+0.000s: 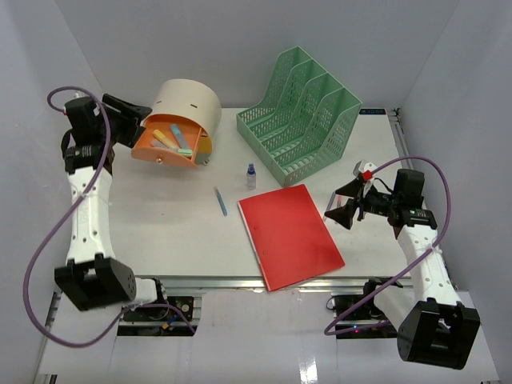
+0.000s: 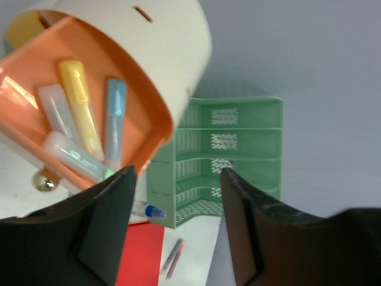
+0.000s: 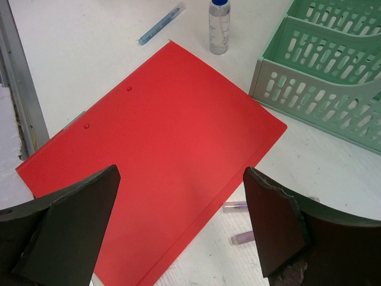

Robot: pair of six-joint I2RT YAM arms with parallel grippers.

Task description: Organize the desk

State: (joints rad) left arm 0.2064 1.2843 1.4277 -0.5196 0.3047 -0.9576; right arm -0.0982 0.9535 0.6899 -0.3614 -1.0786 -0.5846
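Gaping empty, left tool faces the orange drawer; right tool, open wider, hangs over the red folder.

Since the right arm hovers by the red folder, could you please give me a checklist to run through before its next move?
1. Right gripper open and empty: ok.
2. Red folder flat on the desk, nothing on top: ok.
3. Small bottle and blue pen apart from the folder: ok.
4. Purple-tipped items at the folder's edge, pinned under it or free: cannot tell.
5. Green file rack slots free: ok.
6. Open left gripper touching the orange drawer or not: cannot tell.
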